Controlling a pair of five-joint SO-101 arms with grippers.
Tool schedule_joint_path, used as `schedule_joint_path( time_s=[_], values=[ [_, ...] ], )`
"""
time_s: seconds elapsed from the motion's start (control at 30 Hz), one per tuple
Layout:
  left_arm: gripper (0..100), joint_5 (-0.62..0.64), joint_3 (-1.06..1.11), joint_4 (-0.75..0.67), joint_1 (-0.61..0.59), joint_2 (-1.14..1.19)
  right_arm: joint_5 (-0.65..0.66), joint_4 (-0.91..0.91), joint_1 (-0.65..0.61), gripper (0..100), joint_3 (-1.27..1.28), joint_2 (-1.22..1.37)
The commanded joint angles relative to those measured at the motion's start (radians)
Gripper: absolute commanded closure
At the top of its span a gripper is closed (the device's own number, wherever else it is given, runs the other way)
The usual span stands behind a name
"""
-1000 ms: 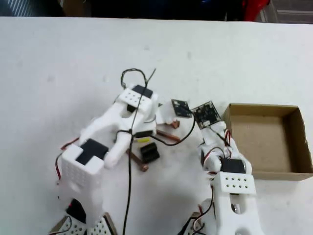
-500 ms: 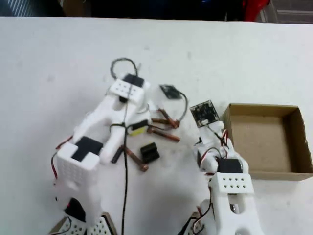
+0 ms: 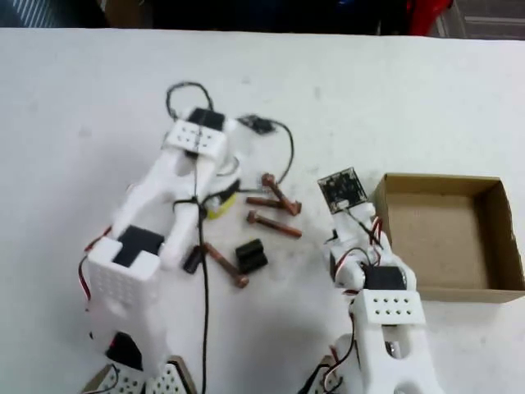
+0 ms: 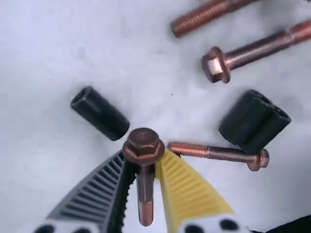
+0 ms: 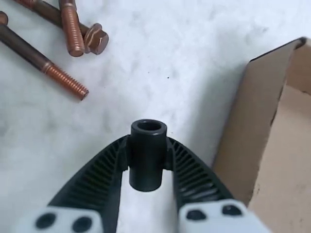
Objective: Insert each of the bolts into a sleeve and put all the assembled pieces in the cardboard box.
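My left gripper (image 4: 144, 160) is shut on a copper bolt (image 4: 143, 144), held head outward between the grey and yellow fingers. On the table beneath lie a single black sleeve (image 4: 100, 112), a pair of black sleeves (image 4: 254, 121) side by side, and another bolt (image 4: 218, 153). My right gripper (image 5: 147, 145) is shut on a black sleeve (image 5: 146, 160), held upright with its bore showing, just beside the cardboard box (image 5: 272, 145). From above, the left gripper (image 3: 216, 202) hangs left of the loose bolts (image 3: 275, 222), and the box (image 3: 484, 238) sits at the right.
Two crossed bolts (image 3: 277, 197) lie between the arms, and one bolt (image 3: 225, 264) lies beside the black sleeves (image 3: 251, 256). A lone sleeve (image 3: 193, 259) lies by the left arm. The left arm's cable loops over the table behind it.
The left arm has swung back and to the left, away from the bolt pile and the right arm. The right arm has stayed near the box.
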Motion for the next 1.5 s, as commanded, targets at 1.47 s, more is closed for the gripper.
schedule_joint_path(
  time_s=[1.47],
  values=[
    [98,0.282,0.454,-0.407,-0.041,-1.165,-0.431,-0.611,-0.513,98.2,0.037,-0.143]
  ],
)
